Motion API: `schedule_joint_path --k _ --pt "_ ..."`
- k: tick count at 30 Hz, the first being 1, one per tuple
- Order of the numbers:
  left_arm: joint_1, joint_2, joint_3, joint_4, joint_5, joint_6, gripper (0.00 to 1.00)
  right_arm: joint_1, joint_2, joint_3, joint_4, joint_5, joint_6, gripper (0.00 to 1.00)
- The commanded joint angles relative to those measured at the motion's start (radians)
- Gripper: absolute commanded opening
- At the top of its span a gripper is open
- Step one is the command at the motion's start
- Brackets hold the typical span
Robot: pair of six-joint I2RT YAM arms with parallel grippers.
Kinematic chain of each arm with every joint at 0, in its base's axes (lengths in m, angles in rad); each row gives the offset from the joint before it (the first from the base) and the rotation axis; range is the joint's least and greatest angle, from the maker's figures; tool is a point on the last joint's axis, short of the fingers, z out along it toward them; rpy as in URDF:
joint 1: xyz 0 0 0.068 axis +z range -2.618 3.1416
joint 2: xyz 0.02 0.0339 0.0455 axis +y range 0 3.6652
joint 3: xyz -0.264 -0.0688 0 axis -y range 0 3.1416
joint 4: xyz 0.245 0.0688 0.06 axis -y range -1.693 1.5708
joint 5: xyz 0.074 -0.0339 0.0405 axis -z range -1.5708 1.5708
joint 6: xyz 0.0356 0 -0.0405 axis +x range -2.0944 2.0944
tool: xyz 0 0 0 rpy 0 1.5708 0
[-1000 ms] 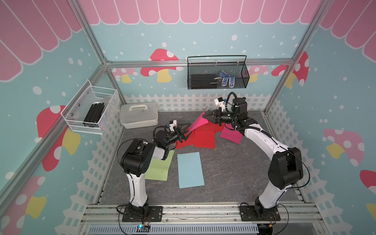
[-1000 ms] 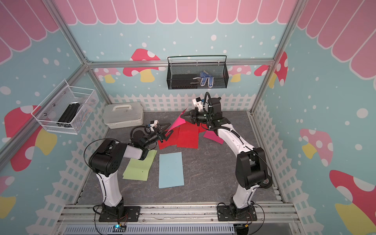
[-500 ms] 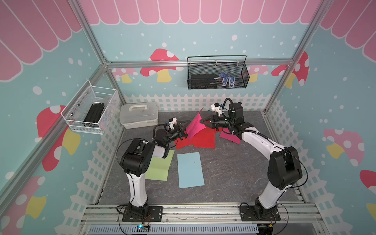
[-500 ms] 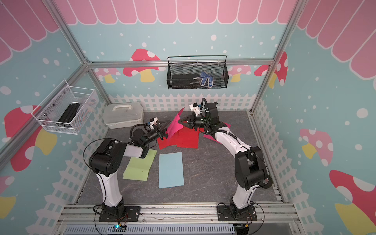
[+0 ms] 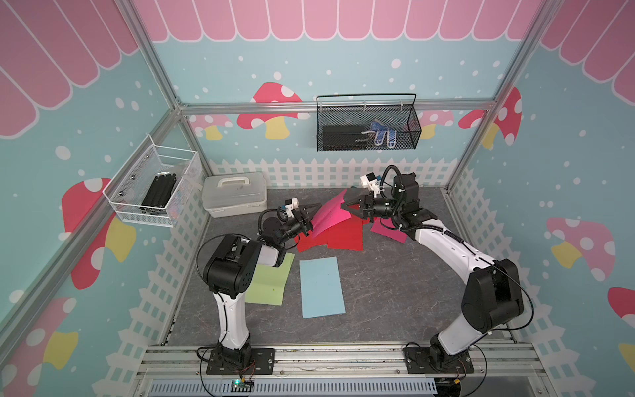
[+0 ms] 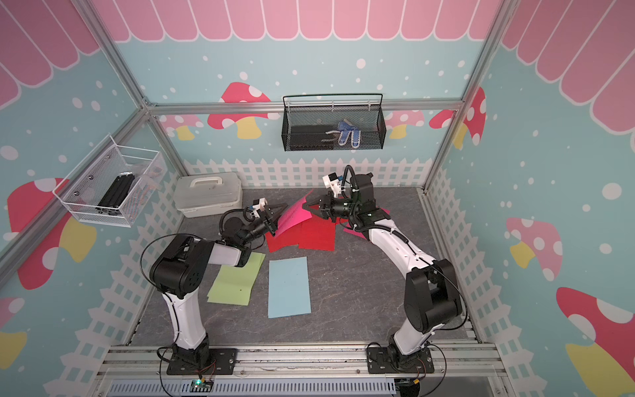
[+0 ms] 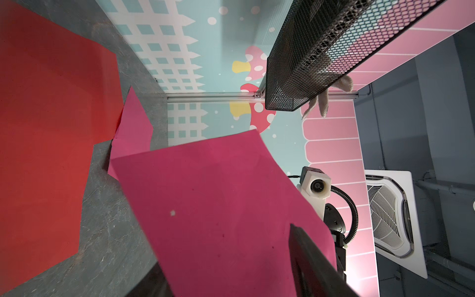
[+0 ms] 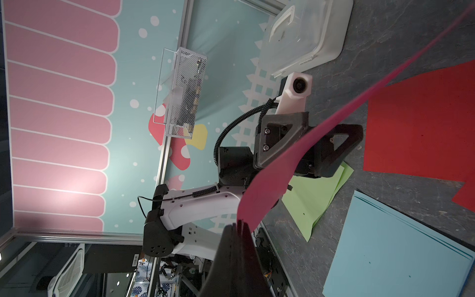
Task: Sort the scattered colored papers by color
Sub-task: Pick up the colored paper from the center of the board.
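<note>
Left gripper [image 5: 312, 220]: jaws spread, one finger on each side of the raised magenta sheet [image 5: 330, 214], at its left edge and not pressed onto it.
Right gripper [image 5: 342, 207]: fingers pressed together, pinching the same sheet at its right edge.
White wire basket [image 5: 154, 185]: hangs on the left wall with dark bars inside.
White lidded box [image 5: 235, 194]: sits at the far-left corner of the grey table [image 5: 378, 292], handle up, apart from the papers.
Black mesh basket [image 5: 367, 127]: hangs on the back wall with a blue-and-white glove [image 5: 383, 135] inside.
Green papers [image 5: 271, 282]: lie flat at front left, two sheets slightly offset. The left arm [image 5: 233, 261] covers their far corner.
Blue papers [image 5: 321, 287]: a flat, neat stack just beside the green, with a strip of table between.
Red papers [image 5: 340, 235]: lie flat behind the blue, overlapping askew. The raised sheet hides their far part.
Magenta sheet: in the air between both grippers, over the red papers, bowed and tilted.
Second magenta sheet [image 5: 390, 232]: flat to the right of the red, mostly under the right arm [image 5: 446, 247].
</note>
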Motion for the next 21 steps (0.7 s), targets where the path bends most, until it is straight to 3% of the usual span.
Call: schedule_joint_path --k 1,21 --pt "0.008 -0.033 -0.004 0.057 0.007 -0.015 0.57 0.007 -0.008 -0.016 -0.079 0.019 -0.06 0.0" --pt "0.012 -0.062 -0.014 0.057 0.026 -0.008 0.48 -0.006 0.05 -0.014 -0.201 0.05 -0.147 0.0"
